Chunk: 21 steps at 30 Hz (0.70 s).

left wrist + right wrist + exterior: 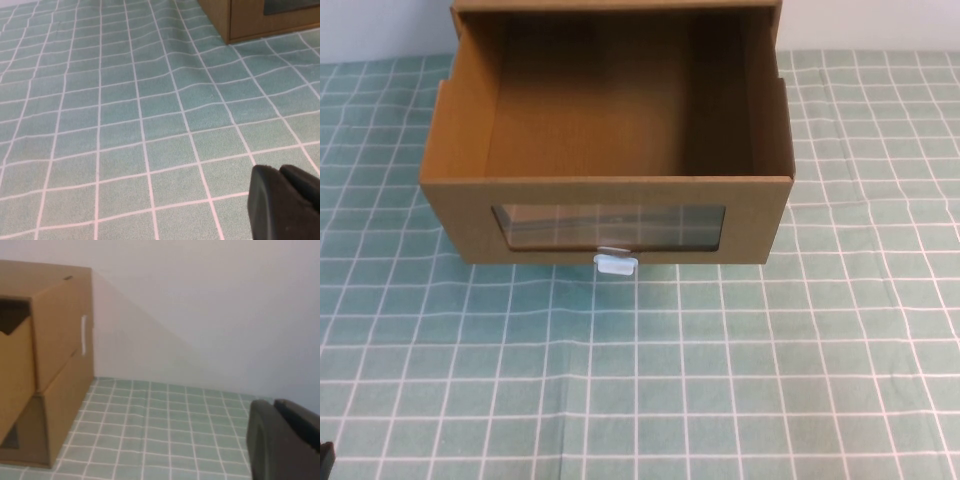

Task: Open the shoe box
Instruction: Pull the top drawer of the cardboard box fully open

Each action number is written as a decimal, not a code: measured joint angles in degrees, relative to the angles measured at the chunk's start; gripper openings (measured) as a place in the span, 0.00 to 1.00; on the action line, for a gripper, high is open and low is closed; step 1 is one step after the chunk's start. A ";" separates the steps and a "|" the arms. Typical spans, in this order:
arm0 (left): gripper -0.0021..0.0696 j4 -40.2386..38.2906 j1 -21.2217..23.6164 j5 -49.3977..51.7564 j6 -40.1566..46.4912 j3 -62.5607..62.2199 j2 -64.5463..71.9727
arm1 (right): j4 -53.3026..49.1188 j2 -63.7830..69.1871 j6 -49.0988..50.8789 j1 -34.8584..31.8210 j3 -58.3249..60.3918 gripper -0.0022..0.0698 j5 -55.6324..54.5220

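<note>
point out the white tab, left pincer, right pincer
white tab [615,262], high view, its middle, on the box [460,215] front
left pincer [279,174], left wrist view, its tips, above the cloth [125,125]
right pincer [274,408], right wrist view, its tips, beside the box

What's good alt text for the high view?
An empty brown cardboard shoe box stands open on a green checked tablecloth, its drawer pulled toward the camera, with a clear window and white pull tab on the front. Only a dark tip of the left gripper shows here, at the lower left edge; the wrist views put the shut left gripper over bare cloth and the shut right gripper beside the box.
</note>
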 joint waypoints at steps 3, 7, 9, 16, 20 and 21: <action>0.02 0.00 0.00 0.00 0.00 0.00 0.00 | -0.13 0.00 0.00 0.00 1.81 0.01 -4.63; 0.02 0.00 0.00 0.00 0.00 0.00 0.00 | 9.45 0.00 -3.82 -0.60 3.25 0.01 -4.79; 0.02 0.00 0.00 0.00 0.00 0.00 0.00 | 18.96 0.00 -11.24 -2.43 3.91 0.01 -4.16; 0.02 0.00 0.00 0.00 0.00 0.00 0.00 | 61.40 -3.65 -52.06 -14.25 8.20 0.01 -6.24; 0.02 0.00 0.00 0.00 0.00 0.00 0.00 | 72.78 -7.80 -63.21 -19.50 10.27 0.01 -7.26; 0.02 0.00 0.00 0.00 0.00 0.00 0.00 | 73.59 -8.46 -63.99 -19.98 10.55 0.01 -7.26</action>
